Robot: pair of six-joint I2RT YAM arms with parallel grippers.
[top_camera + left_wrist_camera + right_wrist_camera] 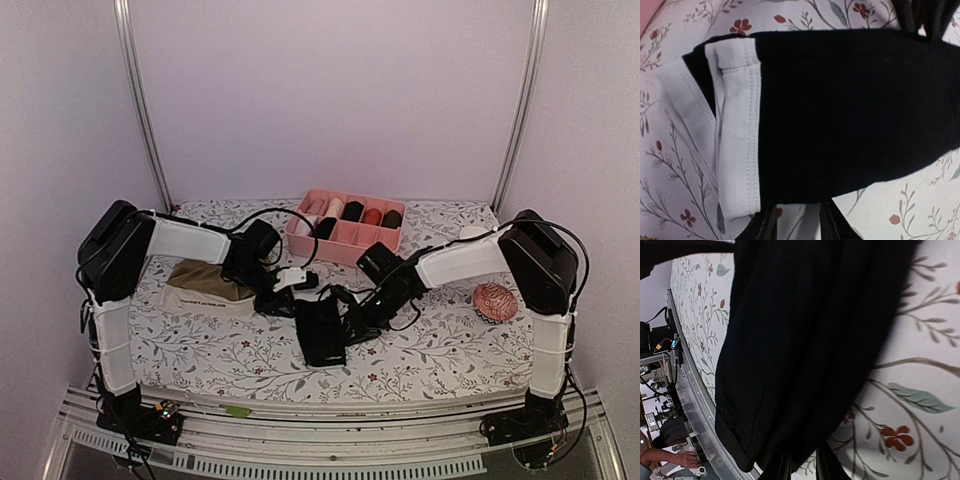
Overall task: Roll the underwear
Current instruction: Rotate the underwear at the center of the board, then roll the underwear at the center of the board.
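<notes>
Top view: a black fabric brief w/ white trim [320,332] is lying on the floral-print table [440,350] near centre-front, w/ both arms reaching in over it, the left arm [188,240] from the left and the right arm [462,262] from the right. An olive-brown fabric brief w/ cream printed waistband [205,285] is sitting well to the left, near the left arm. A pink divided plastic box [345,225] is standing at the back w/ rolled items in its compartments. A red-and-white patterned ball [495,303] is resting far right. Left wrist view: the black brief [850,115] is filling most of the frame, white trim at its left end. The left fingers [764,227] are hanging just off its near edge, slightly parted, w/ table print showing btwn them and nothing held. Right wrist view: the black brief [805,340] is draping down. The right fingers [781,467] are sitting nearly together, pinching its lower edge.
</notes>
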